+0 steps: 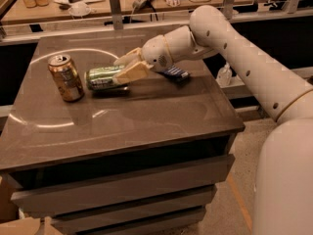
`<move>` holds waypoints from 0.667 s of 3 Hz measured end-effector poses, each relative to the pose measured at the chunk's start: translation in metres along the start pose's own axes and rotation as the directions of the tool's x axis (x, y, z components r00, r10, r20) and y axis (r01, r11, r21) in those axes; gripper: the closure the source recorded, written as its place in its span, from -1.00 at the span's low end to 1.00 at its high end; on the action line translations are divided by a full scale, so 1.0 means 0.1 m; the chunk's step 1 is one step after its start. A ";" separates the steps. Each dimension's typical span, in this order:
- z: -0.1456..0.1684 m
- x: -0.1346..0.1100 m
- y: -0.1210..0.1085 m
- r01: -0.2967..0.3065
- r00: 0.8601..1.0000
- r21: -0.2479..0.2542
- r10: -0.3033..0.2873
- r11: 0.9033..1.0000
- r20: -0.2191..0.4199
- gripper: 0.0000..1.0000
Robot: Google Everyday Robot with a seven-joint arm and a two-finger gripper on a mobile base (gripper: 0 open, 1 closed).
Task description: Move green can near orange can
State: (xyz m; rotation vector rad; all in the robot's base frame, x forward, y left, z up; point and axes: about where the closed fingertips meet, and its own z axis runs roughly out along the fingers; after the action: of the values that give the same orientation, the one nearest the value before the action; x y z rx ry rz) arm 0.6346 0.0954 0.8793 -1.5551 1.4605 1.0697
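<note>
Camera view: pincer (121, 71) around green can (100, 77)

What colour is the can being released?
Green can: pale green, camera view; gripper releases it beside orange can.

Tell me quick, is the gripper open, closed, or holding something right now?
Gripper: jaws opening to release the green can, laid on its side just right of the upright orange can.
</note>
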 end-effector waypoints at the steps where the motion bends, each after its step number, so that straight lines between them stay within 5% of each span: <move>1: 0.06 0.05 -0.02 -0.010 1.000 -0.008 0.010 1.000 0.007 -0.77; 2: 0.09 0.08 -0.01 -0.011 1.000 -0.011 0.011 1.000 0.001 -1.00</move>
State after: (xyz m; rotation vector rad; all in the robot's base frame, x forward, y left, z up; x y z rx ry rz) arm 0.6353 0.1008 0.8687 -1.5554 1.4671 1.0863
